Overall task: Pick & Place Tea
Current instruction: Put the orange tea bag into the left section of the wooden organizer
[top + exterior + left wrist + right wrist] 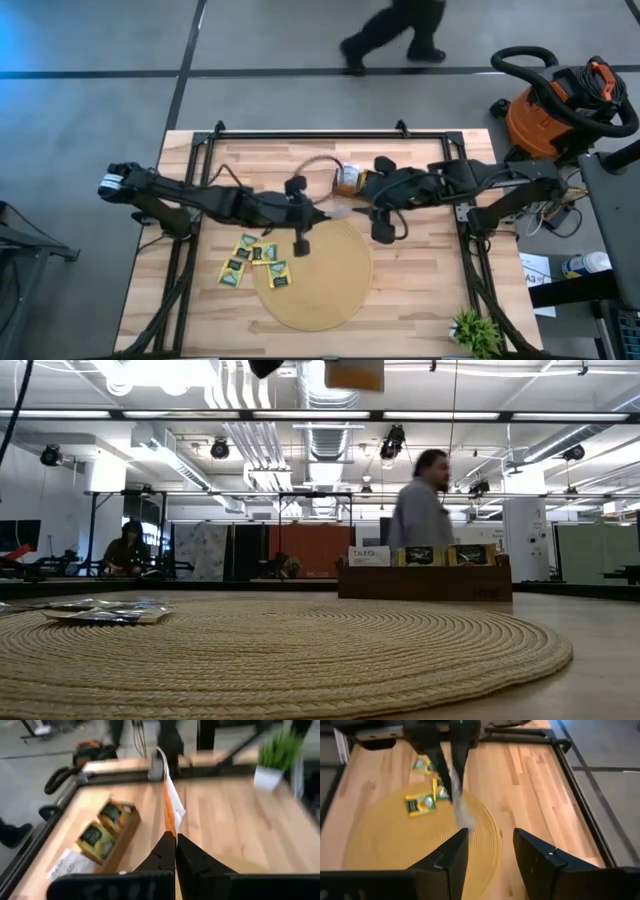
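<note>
My left gripper (325, 212) (175, 840) is shut on one orange and white tea sachet (170, 807), above the far edge of the round tan mat (330, 290). My right gripper (362, 208) (490, 845) is open and empty, facing the left gripper from the right, a short way from the sachet (459, 810). Several yellow and green sachets (255, 260) lie flat at the mat's left edge, some on the mat and some on the table. The brown wooden box (348, 178) (107, 832) stands just beyond both grippers and holds more tea. My left gripper pinches the sachet between its two fingers at the near end (170, 831). The fingers come from the table's left. The sachet stands on edge and sticks out past the fingertips toward the right gripper, lifted clear of the mat.
A small green plant in a white pot (475, 332) stands at the near right corner. A black frame runs round the table edges (320, 133). A person walks on the floor beyond the far edge (395, 35). An orange shop vacuum (560, 100) stands off the table's right.
</note>
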Tool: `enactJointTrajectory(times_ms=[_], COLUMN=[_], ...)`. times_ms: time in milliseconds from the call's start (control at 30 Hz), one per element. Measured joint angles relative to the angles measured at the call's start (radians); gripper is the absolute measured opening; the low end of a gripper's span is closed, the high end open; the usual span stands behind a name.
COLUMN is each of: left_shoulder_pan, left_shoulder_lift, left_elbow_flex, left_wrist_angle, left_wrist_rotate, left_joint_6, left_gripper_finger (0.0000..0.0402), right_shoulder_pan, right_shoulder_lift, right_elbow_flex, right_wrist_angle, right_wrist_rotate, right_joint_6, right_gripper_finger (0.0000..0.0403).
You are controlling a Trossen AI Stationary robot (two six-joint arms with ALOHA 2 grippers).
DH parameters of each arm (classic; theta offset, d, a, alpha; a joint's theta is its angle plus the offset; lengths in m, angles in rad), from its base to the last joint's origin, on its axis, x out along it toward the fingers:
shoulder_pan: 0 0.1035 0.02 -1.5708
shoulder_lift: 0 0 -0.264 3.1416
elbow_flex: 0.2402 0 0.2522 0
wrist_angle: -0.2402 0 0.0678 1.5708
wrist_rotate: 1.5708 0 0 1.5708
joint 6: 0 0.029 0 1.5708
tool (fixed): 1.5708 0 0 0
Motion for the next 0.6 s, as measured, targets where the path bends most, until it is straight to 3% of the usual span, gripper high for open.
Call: enactJointTrajectory(times_ms=[300,600], left_shoulder_pan=[0.022,0.039], left_shoulder_lift=[0.094,0.095], left_elbow_flex=[0.072,0.075], left_wrist_angle=[-0.068,-0.051], left_wrist_rotate=[0.007,0.020], left_joint_6=[0.081,0.104], left_gripper_finger=[0.0000,0.0000], right_shoulder_pan=[0.001,0.001], right_shoulder_lift=[0.119,0.193], right_elbow_flex=[0.141,0.192], right_wrist_angle=[-0.153,-0.225], right_wrist_rotate=[-0.025,-0.052], right_joint_6=[-0.025,-0.043], right_gripper_finger=[0.0161,0.0146])
